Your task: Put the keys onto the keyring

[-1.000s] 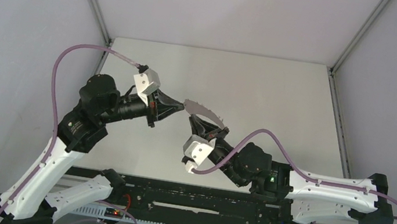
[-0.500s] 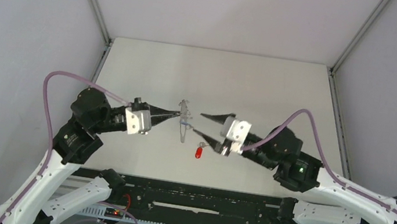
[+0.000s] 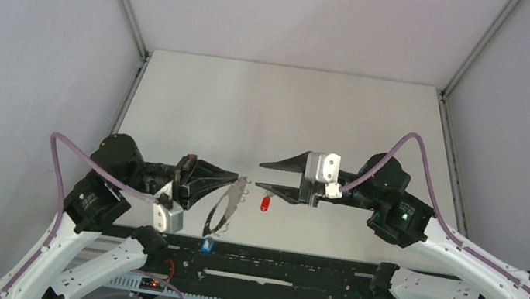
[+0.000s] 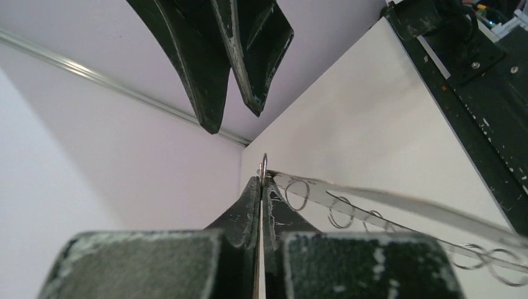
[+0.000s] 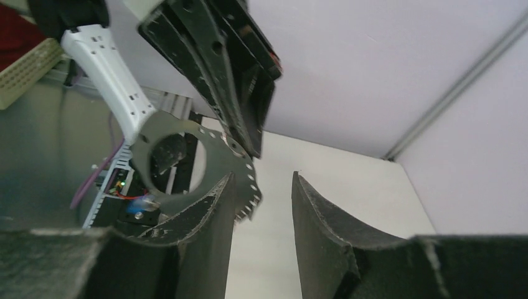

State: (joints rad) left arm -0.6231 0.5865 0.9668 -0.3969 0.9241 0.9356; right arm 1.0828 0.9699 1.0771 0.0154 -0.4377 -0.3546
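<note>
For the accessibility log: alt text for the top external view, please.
The left end effector pinches the keyring by its rim; the right end effector stands open opposite it, the red key beside its tip. The blue key shows below the keyring.

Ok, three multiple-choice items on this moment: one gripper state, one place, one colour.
1. The left gripper is: A open and empty; B out of view; C shut on the large thin grey metal ring.
2. The small red-headed key lies: A inside that ring; B on the white table beside the open right gripper; C at the table's far edge.
3. The small key just below the ring has a head that is: A green; B blue; C yellow.
Key: C, its fingers pinch the rim; B, it rests beside the lower finger; B, blue plastic shows.
</note>
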